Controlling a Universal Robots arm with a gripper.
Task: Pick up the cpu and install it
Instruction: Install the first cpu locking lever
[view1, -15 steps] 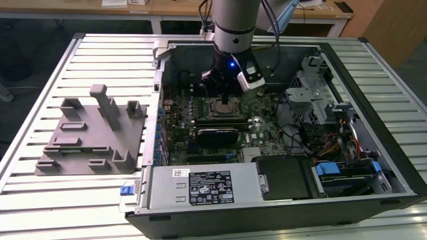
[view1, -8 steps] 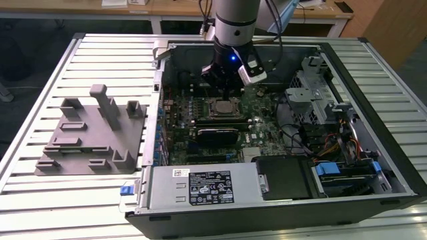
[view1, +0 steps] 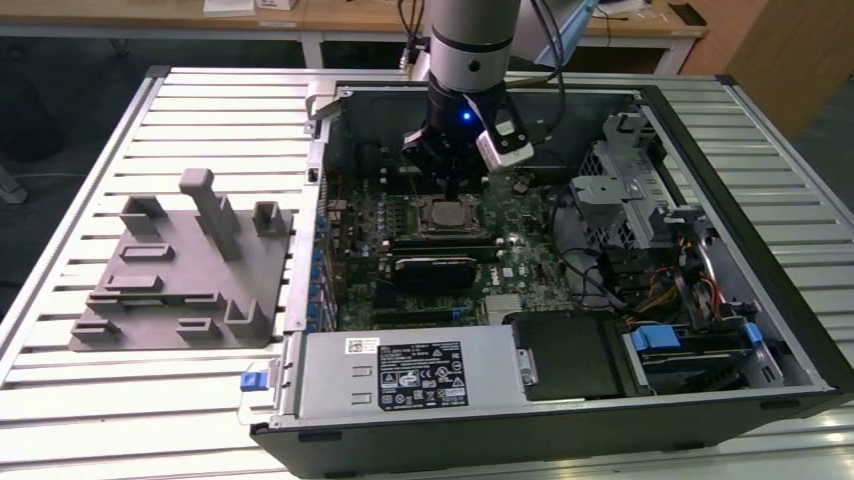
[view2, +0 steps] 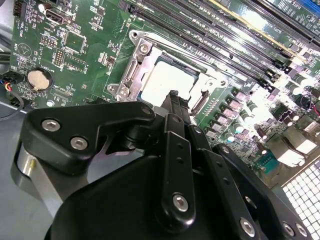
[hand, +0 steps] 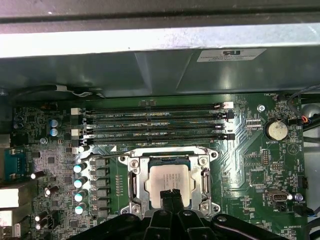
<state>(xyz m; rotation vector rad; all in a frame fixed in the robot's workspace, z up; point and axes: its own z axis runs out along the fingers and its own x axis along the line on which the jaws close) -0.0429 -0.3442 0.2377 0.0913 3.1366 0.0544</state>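
The cpu (hand: 170, 177) is seen lying flat in the socket (hand: 133, 186), so placing is judged done. The gripper (hand: 170, 194) is held closed and empty just above it; a straight lift is called for.

First wrist view: the gripper (hand: 170, 194) covers one edge of the cpu (hand: 169, 176); contact between them cannot be determined. Second wrist view: the gripper's body hides part of the socket frame (view2: 131, 75). Exterior view: the arm (view1: 474, 40) is cut off at the top edge.
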